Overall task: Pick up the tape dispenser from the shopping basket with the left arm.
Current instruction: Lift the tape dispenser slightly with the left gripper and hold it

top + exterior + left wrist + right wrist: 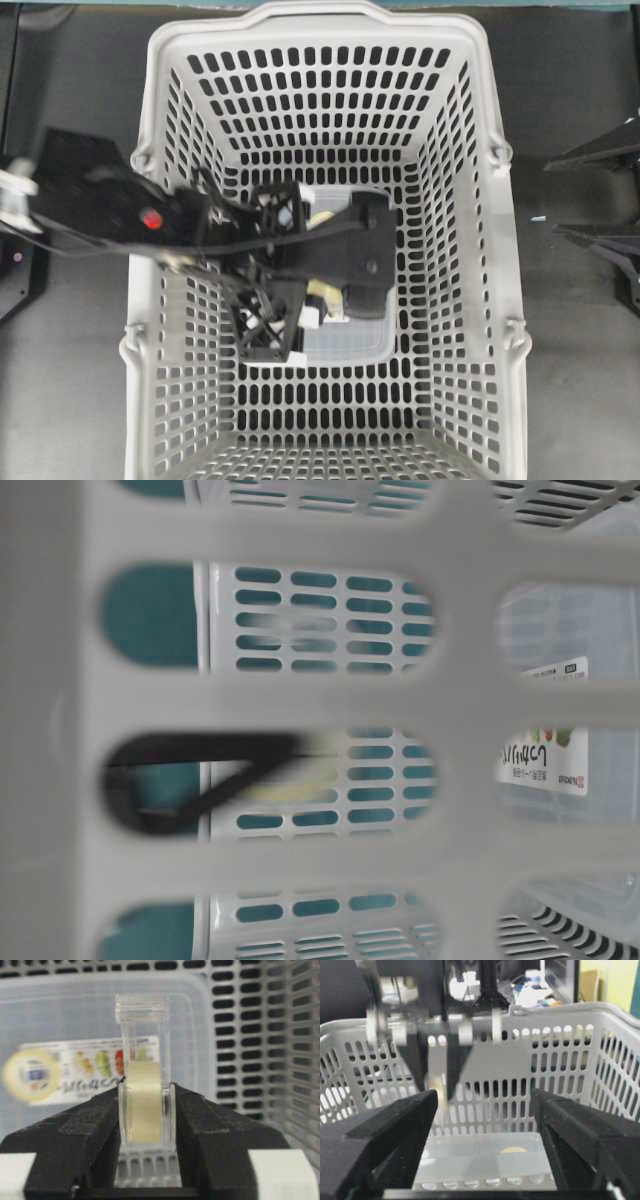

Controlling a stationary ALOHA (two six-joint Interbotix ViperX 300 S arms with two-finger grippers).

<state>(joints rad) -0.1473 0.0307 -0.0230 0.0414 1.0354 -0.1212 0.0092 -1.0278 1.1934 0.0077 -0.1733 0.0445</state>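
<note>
Held up in the air inside the shopping basket (500,300), above a translucent labelled box (60,1020), the tape dispenser (143,1085) is pinched on both flat sides by the left claw (145,1125). The right claw (482,1130) is held spread outside the basket.

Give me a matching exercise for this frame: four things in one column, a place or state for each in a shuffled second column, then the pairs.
Things:
1. tape dispenser
2. left tool
3. right tool
4. translucent box

States:
A. jaws wide apart, nothing between them, outside the shopping basket
B. lying in the basket below the dispenser, label showing
C. upright, pale tape roll between two black fingers
D. down inside the basket, fingers against both sides of the dispenser

Pairs: 1-C, 2-D, 3-A, 4-B
</note>
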